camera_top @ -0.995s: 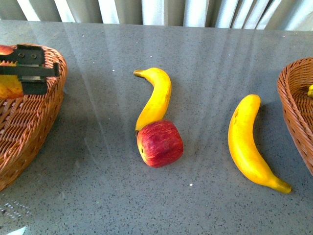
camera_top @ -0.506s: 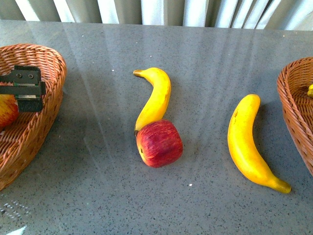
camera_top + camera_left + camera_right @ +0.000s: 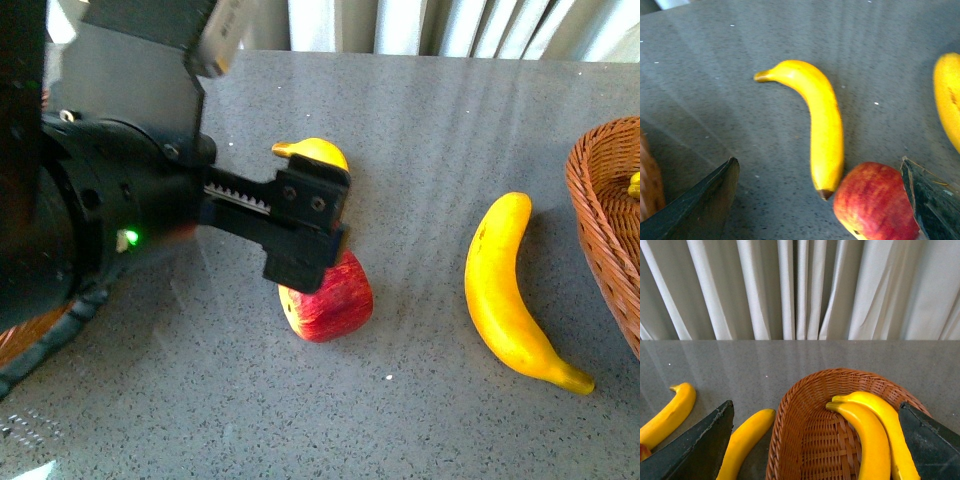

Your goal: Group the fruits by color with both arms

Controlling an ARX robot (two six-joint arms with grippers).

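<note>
Over the grey countertop (image 3: 450, 420) we are hovering our spread-open left gripper (image 3: 308, 235) at the red apple (image 3: 335, 300), risking knocking the banana (image 3: 826, 125) touching it

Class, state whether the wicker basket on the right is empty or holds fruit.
Holds fruit: two bananas lie inside the basket, per the right wrist view.

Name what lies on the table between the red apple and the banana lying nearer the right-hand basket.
Nothing: the front view shows only bare grey tabletop between the red apple and that banana.
</note>
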